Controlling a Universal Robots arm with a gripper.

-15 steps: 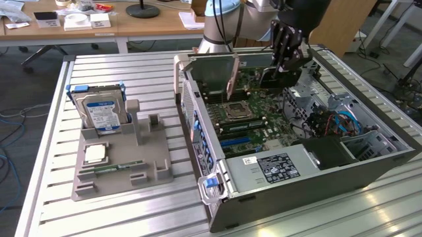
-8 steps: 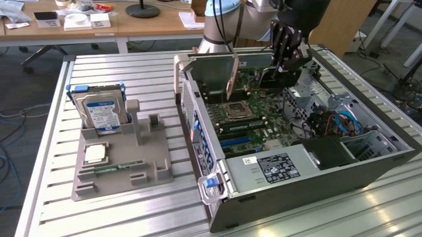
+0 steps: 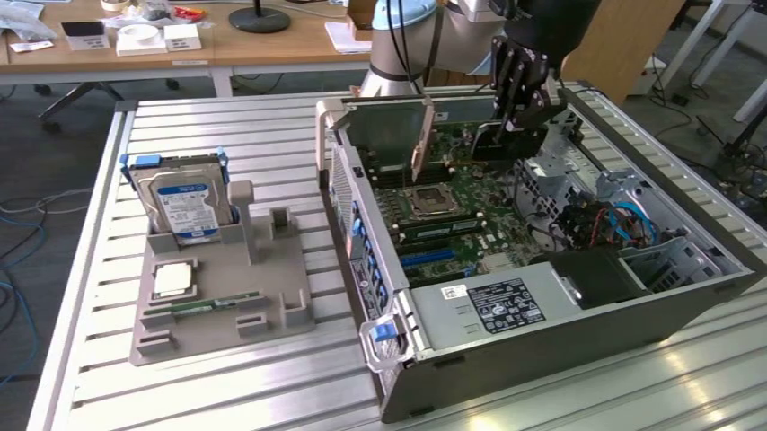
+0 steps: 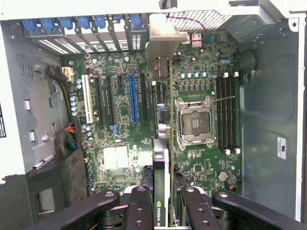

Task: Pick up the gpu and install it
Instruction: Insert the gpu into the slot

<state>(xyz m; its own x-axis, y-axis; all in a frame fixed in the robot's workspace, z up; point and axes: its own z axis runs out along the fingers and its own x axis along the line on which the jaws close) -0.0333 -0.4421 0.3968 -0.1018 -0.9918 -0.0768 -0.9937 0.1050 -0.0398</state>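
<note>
On the exterior view's left, a gray holder tray point(image 3: 215, 305) rests on the ribbed metal surface point(image 3: 168, 135). At the tray's 12 o'clock end a silver hard drive point(image 3: 186, 208) with a blue-white label stands upright in a slot. Toward the tray's 9 o'clock sits a square processor chip point(image 3: 175, 279), and just below it a slim green RAM stick point(image 3: 214, 303) lies flat in its groove.

At the middle of the exterior view lies the open computer case point(image 3: 540, 332), its motherboard point(image 3: 450, 224) facing up. The empty processor socket point(image 3: 429, 203) sits near the board's centre; in the wrist view the same socket point(image 4: 195, 121) lies just beside the card's edge, with a blue expansion slot point(image 4: 133, 98) further off across the board and the memory slots point(image 4: 226, 112) on the socket's other side.

The gpu point(image 3: 419, 148) stands on edge inside the case, at about 1 o'clock from the socket in the exterior view, its board upright over the motherboard. In the wrist view the gpu point(image 4: 170, 143) runs as a thin green line from the pincer to its silver end bracket point(image 4: 163, 36) at the case's rear wall.

The pincer point(image 3: 518, 117) reaches down into the case at the exterior view's 1 o'clock. In the wrist view the pincer point(image 4: 165, 203) has its black fingers point(image 4: 139, 206) half closed, clamped on either face of the card.
</note>
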